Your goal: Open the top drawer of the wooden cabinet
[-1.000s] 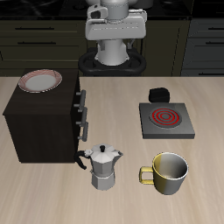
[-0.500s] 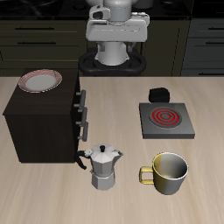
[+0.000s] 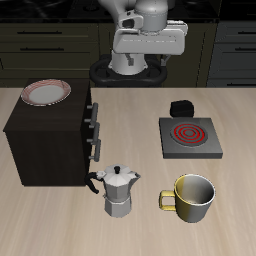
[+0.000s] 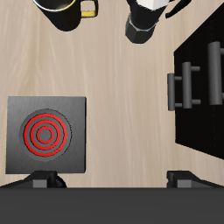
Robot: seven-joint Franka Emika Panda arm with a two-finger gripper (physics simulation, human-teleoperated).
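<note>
The two-finger pincer [image 4: 112,179] hangs high above the pale wood-grain table [image 3: 150,185], touching nothing; only the dark tips of its fingers [image 4: 45,179] show in the wrist view, set well apart with bare table between them — open, and holding nothing.

The large, boxy, very dark brown wooden cabinet [image 3: 45,145] stands well below the pincer and off to one side. Its drawer face carries a column of silvery metal handles, and the wide, shallow top drawer [image 3: 92,108] sits flush with the lower ones, shut. In the wrist view three of the bar handles [image 4: 179,89] show against the dark front.

A red-rimmed white plate [image 3: 47,93] lies on the cabinet's top. Below the pincer, toward the other side, rests a flat black square hob with red concentric rings [image 4: 45,133]. Farther out toward the table's front edge stand a silvery moka pot [image 3: 119,189] — just beside the cabinet's corner — and a yellow-olive mug [image 3: 192,196].
</note>
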